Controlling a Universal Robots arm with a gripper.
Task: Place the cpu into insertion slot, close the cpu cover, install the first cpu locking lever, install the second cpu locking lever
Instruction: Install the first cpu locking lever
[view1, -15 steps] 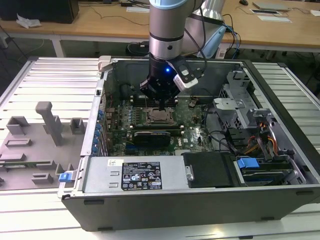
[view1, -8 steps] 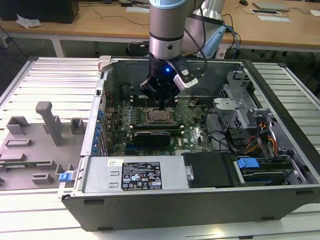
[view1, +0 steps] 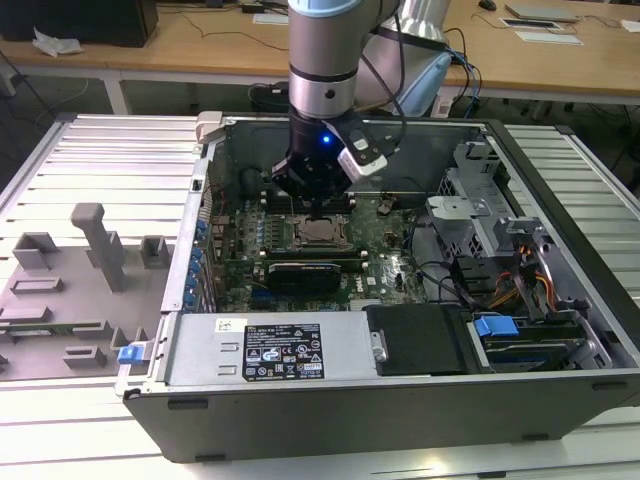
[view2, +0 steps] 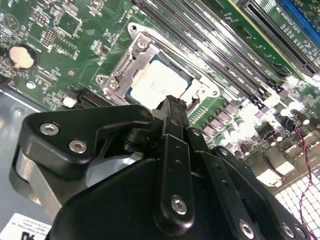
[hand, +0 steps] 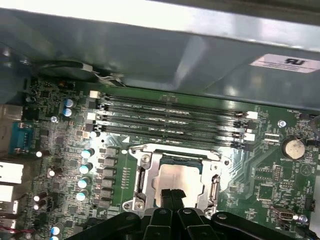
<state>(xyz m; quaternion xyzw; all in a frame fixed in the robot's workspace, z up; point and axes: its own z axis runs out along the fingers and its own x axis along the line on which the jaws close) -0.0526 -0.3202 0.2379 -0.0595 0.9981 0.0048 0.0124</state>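
The cpu (hand: 183, 176) lies flat in the insertion slot (view1: 318, 235) on the green board, its silver top showing in both wrist views (view2: 154, 84). The grey cpu cover (hand: 142, 174) lies down around the chip, framing it through its window (view2: 126, 65). My gripper (hand: 173, 196) hangs just above the chip's near edge, its two dark fingers pressed together and shut on nothing (view2: 172, 106). In the exterior view the gripper (view1: 318, 207) stands upright over the socket inside the open computer case. I cannot tell how the locking levers stand.
Long black memory slots (hand: 170, 120) run beside the socket. A coin battery (hand: 293, 147) sits off to one side. The case wall (hand: 150, 50) rises behind. A power supply (view1: 270, 350), drive cage (view1: 480, 220) and cables fill the case. Grey fixtures (view1: 70, 270) lie at the exterior view's left.
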